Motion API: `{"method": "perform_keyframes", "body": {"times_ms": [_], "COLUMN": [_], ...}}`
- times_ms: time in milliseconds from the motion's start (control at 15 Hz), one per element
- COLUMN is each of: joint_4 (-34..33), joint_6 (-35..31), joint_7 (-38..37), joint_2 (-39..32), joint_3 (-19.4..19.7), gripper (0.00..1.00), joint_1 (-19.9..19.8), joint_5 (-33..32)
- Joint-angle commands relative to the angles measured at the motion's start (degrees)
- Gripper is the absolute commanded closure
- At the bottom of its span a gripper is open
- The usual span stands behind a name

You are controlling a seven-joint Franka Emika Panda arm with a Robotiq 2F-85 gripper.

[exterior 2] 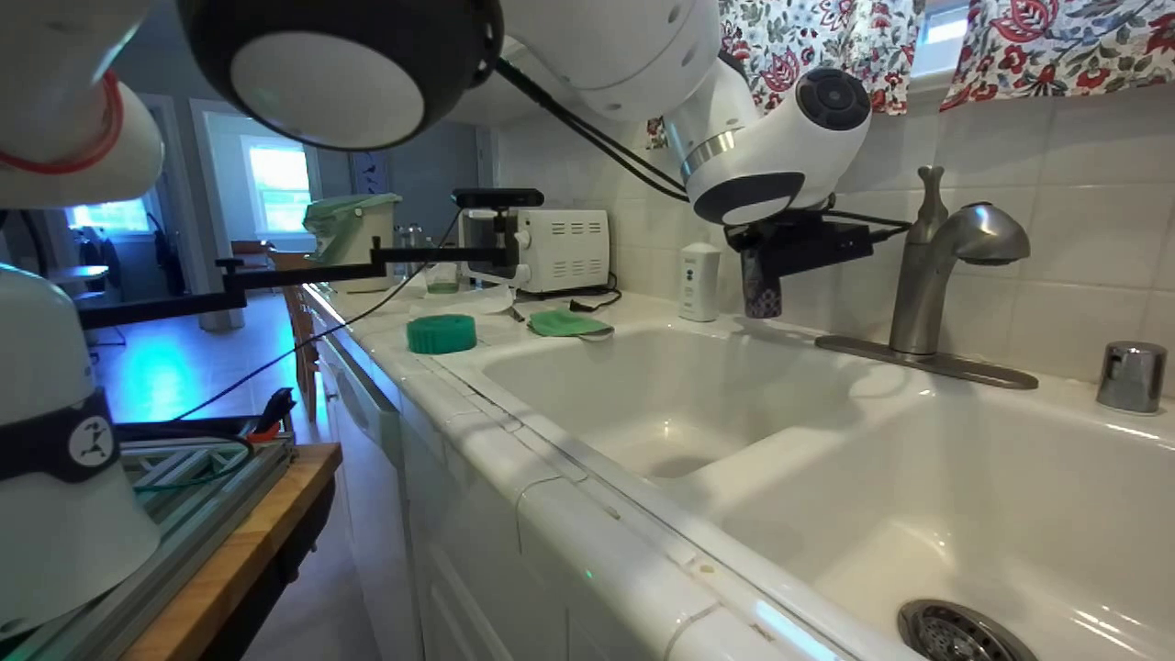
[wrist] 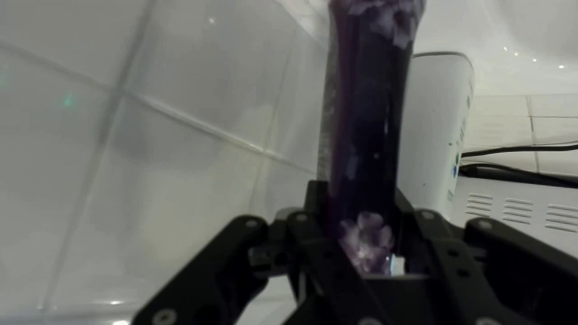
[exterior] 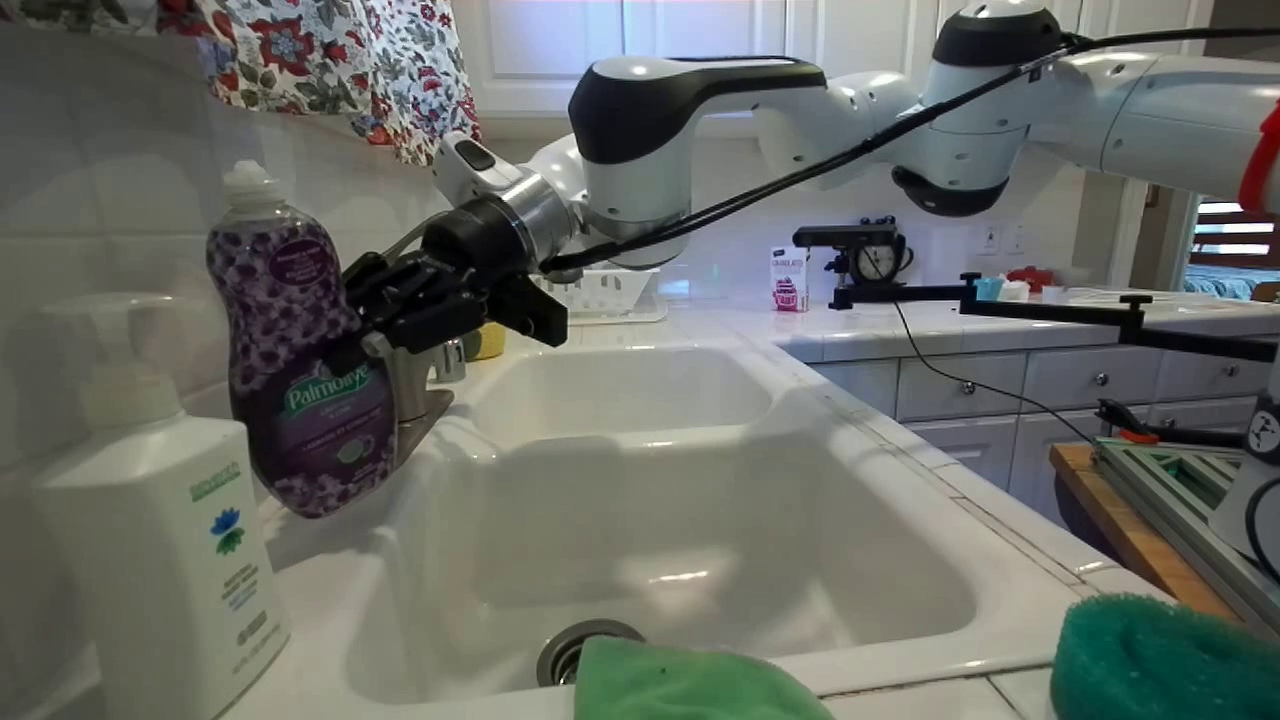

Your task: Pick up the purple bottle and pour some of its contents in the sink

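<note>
Purple and only slightly tilted, the bottle (exterior: 290, 320) hangs raised, pinched between the fingers (wrist: 314, 230), at ten o'clock from the middle of the sink (exterior: 640, 520) in an exterior view, so the lift looks done, while setting it down and letting go seem left.

Your gripper (wrist: 360, 197) holds the purple bottle (wrist: 368, 113) between its black fingers (wrist: 317, 198); the top edge of your wrist view cuts the bottle off. White tiles (wrist: 198, 189) spread across the left. Right of the bottle you see a partly hidden white container (wrist: 431, 126), black cables (wrist: 519, 175) and a vented white casing (wrist: 510, 232).
</note>
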State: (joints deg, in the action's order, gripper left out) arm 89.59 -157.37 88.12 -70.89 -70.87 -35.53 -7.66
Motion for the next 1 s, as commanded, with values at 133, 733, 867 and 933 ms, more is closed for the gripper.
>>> {"method": "perform_keyframes", "body": {"times_ms": [133, 733, 867, 933], "joint_4": [-5.2, -11.0, -12.2, -13.0], "joint_6": [4.1, 10.0, 11.2, 12.0], "joint_7": [7.7, 11.9, 12.8, 13.1], "joint_2": [-4.2, -5.7, -5.8, -5.9], "joint_3": [-1.8, -0.1, 0.4, 0.7], "gripper": [0.90, 0.90, 0.90, 0.90], "joint_1": [2.0, 4.8, 5.5, 5.9], "joint_5": [4.3, 9.4, 10.4, 10.8]}}
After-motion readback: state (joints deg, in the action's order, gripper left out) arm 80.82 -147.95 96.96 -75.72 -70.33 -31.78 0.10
